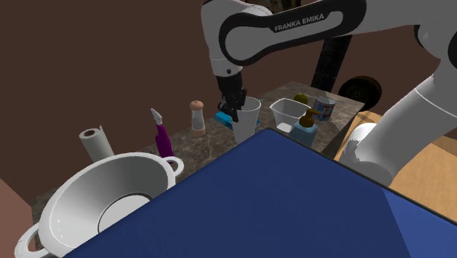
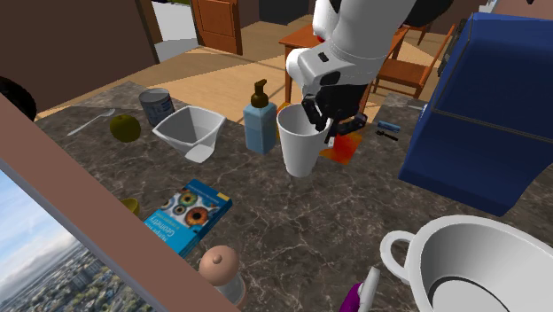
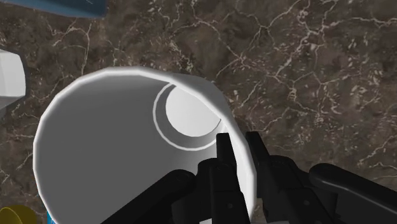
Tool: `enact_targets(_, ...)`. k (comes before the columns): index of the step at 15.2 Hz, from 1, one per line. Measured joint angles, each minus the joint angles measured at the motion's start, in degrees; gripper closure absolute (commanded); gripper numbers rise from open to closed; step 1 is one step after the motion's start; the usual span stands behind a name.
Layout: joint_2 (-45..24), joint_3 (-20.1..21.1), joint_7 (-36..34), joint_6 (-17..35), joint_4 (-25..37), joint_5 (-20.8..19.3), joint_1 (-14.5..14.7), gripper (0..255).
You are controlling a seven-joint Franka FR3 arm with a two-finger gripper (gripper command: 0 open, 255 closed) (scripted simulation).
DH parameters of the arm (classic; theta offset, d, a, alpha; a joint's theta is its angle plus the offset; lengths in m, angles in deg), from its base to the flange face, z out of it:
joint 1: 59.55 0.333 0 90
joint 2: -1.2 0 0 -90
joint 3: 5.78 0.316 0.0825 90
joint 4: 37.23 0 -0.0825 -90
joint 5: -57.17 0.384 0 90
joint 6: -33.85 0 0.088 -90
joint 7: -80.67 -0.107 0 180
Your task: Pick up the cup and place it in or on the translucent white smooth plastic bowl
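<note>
A white tapered cup [image 1: 247,116] [image 2: 299,142] sits upright near the middle of a dark brown marble counter with pale veins [image 2: 354,213]. Whether its base touches the stone or hangs just above it cannot be told. The black two-finger gripper [image 1: 233,110] [image 2: 321,124] comes down from above and is clamped on the cup's rim. In the wrist view one finger [image 3: 222,149] lies inside the cup [image 3: 102,146] and the other just outside, with the wall pinched between them [image 3: 238,143].

A small white squarish bowl with a pouring lip [image 1: 282,116] [image 2: 177,133] stands near the cup. A blue soap bottle with a brown pump [image 2: 260,124] [image 1: 304,130] stands between them. Past the bowl are a yellow-green round fruit [image 2: 125,128] and a metal can with a blue label [image 2: 158,106].

A blue book with circle patterns [image 2: 188,213] lies flat on the counter. A large white round pot with two loop handles [image 1: 73,183] [image 2: 425,239] rests well apart from the cup, just beside a blue box. Between the pot and the cup in the shoulder view are a purple bottle [image 1: 162,132] and a wooden grinder [image 1: 197,116].
</note>
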Motion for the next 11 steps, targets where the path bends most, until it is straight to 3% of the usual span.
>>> enact_targets(11, 0.0, -0.3, 0.7, -8.4, 8.4, -0.2, -0.2, 255)
